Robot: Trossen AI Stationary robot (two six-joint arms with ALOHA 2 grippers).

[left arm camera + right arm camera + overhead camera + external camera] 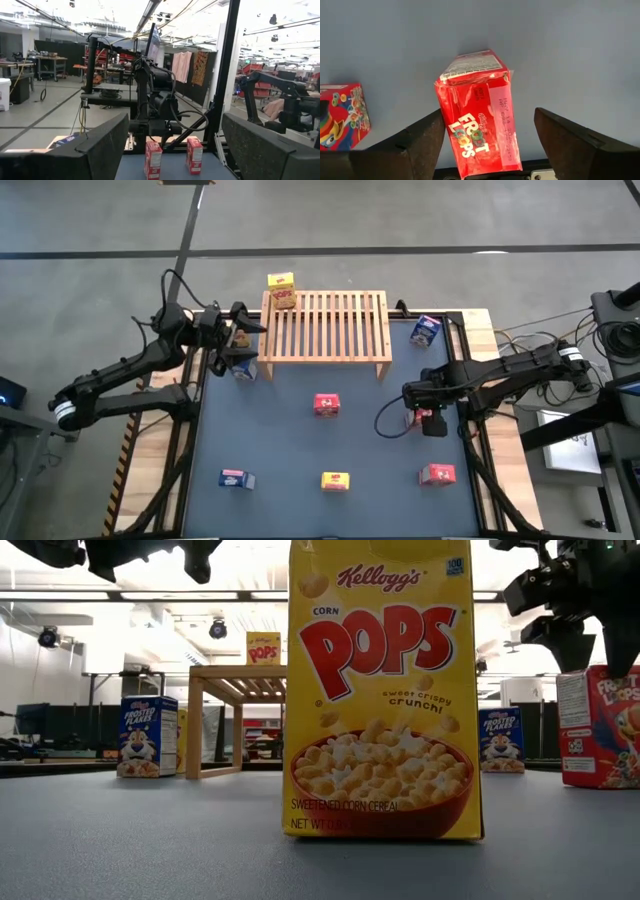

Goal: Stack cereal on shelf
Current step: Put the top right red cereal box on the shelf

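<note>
High view shows my dark grey table mat (300, 450), with the low light-wood slatted shelf (326, 326) standing at its twelve o'clock edge. My left arm reaches in from nine o'clock, my right arm from three o'clock.

On the shelf's ten o'clock corner stands one small yellow cardboard cereal box (281, 288). A blue box (243, 366) stands just beside the shelf's left leg, another blue box (426, 330) just off its right end. A red box (327, 404) sits mid-mat. Along the six o'clock edge stand a third blue box (235, 478), a yellow Corn Pops box (336, 480) and a red box (438, 474).

My right gripper (432, 420) hangs over a red Froot Loops box (479, 112) at the mat's three o'clock side, fingers (422, 137) spread to either side of the box, apart from it.

My left gripper (238, 340) hovers near the shelf's left end, fingers (95, 147) spread wide, holding nothing.
</note>
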